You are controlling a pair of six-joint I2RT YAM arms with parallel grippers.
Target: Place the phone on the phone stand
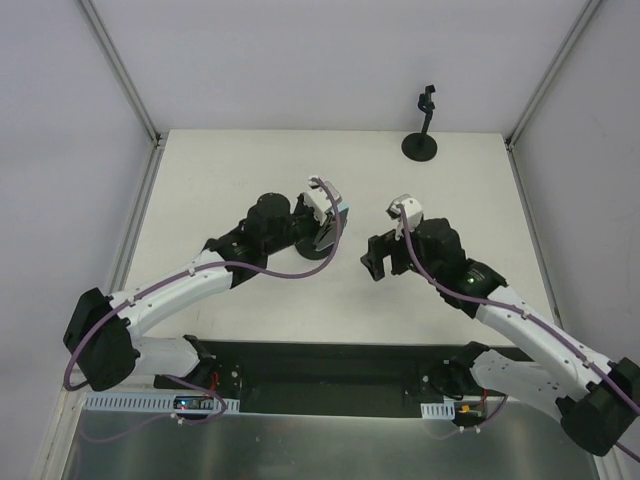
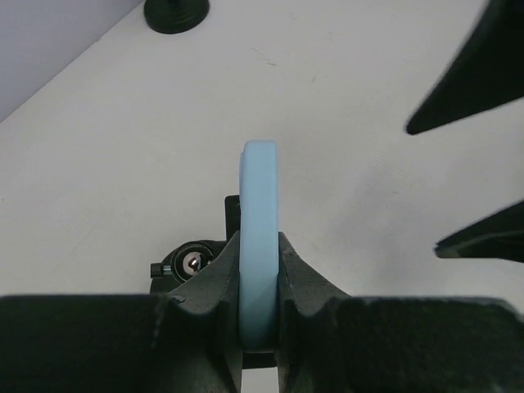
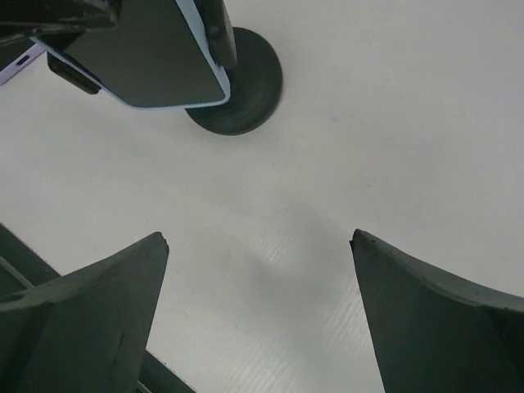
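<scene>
The phone [image 1: 333, 224], light blue at the edge with a dark face, is clamped edge-on in my left gripper [image 1: 325, 222]. In the left wrist view the phone [image 2: 259, 180] stands upright between the shut jaws of the left gripper [image 2: 259, 246]. Just below and behind it is a black phone stand with a round base [image 1: 312, 247], whose joint [image 2: 190, 262] shows beside the phone. The right wrist view shows the phone [image 3: 155, 57] over that base [image 3: 241, 86]; I cannot tell if they touch. My right gripper [image 1: 380, 262] is open and empty to the right, above bare table [image 3: 258, 246].
A second black stand [image 1: 421, 128] with an upright clip is at the back right of the white table, and its base [image 2: 176, 12] shows in the left wrist view. The right gripper's fingers [image 2: 463, 78] reach in from the right there. Grey walls enclose the table.
</scene>
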